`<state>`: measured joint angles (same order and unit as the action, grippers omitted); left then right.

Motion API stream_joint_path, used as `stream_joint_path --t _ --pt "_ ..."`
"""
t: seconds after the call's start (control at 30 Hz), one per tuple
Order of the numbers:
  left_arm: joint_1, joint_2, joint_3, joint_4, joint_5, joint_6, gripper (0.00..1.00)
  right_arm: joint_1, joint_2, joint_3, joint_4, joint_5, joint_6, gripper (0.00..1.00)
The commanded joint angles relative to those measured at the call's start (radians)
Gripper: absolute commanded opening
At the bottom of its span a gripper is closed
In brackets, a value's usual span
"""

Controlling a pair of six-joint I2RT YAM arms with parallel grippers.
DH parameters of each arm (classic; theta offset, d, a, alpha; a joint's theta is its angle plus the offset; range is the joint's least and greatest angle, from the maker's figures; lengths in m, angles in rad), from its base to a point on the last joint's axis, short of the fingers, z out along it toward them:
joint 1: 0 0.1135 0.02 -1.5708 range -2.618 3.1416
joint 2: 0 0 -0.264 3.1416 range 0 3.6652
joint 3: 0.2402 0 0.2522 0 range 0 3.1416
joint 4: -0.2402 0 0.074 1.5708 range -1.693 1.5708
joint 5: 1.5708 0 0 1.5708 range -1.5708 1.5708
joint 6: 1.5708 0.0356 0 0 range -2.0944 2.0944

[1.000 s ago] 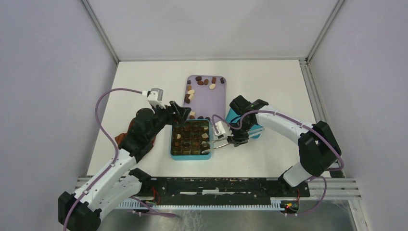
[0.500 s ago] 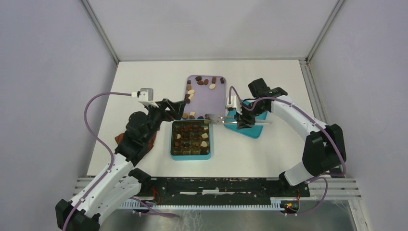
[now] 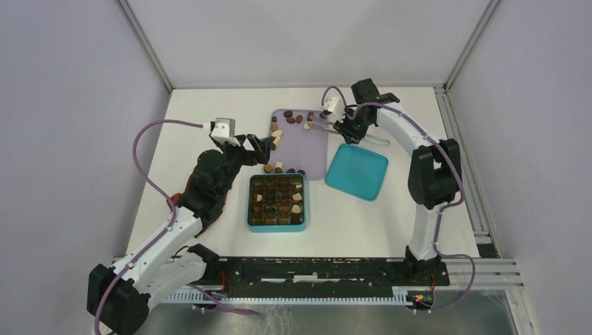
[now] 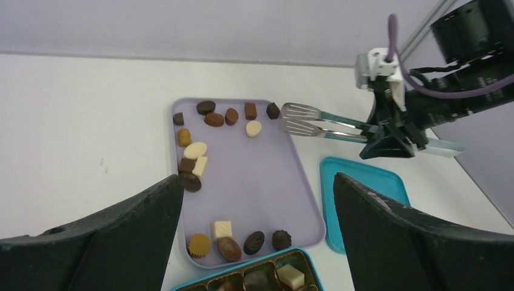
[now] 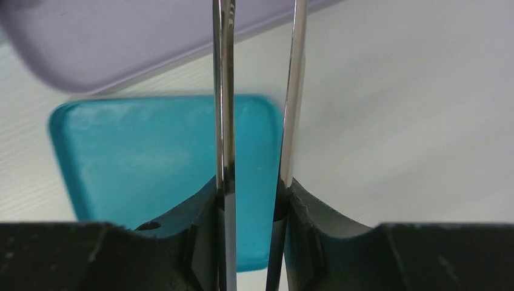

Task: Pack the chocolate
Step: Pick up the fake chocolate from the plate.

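Left claw point(image 3: 260, 148): jaws wide apart, holding nothing, at the lavender tray's point(image 4: 267, 182) left edge.
Right claw point(image 3: 347, 128): clamped on tongs point(image 4: 315, 124).
Tong tips: just beside a dark piece at the tray's far end.
Chocolate point(image 4: 213, 119): loose on the tray, some in the teal box point(image 3: 250, 209).
Nearest left claw: the tray's near-edge pieces.

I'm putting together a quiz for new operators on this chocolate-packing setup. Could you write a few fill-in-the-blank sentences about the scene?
1. The right gripper is shut on a pair of metal ____.
2. The loose chocolate lies on the lavender ____.
3. The left gripper has its jaws ____.
4. The teal lid lies flat on the ____, apart from the teal box.

Missing words: tongs; tray; open; table.
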<state>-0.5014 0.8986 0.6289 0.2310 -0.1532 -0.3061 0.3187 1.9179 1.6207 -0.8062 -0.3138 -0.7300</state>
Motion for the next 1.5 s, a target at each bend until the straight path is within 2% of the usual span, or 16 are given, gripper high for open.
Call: stream_joint_path --t 0.0,0.3,1.1,1.37,1.47 --pt "-0.001 -0.003 -0.029 0.164 -0.046 0.097 0.98 -0.015 0.126 0.215 -0.025 0.135 0.069 0.41" --pt "-0.001 -0.007 -0.048 0.178 -0.022 0.117 0.97 -0.021 0.252 0.321 -0.025 0.240 0.121 0.41" --pt "-0.012 -0.021 -0.065 0.192 -0.030 0.123 0.97 -0.020 0.353 0.406 -0.026 0.264 0.139 0.46" --pt "-0.013 -0.015 -0.060 0.188 -0.030 0.123 0.97 -0.013 0.375 0.418 -0.026 0.265 0.145 0.45" --pt "-0.012 -0.014 -0.060 0.186 -0.029 0.122 0.97 -0.008 0.380 0.418 -0.025 0.279 0.147 0.42"
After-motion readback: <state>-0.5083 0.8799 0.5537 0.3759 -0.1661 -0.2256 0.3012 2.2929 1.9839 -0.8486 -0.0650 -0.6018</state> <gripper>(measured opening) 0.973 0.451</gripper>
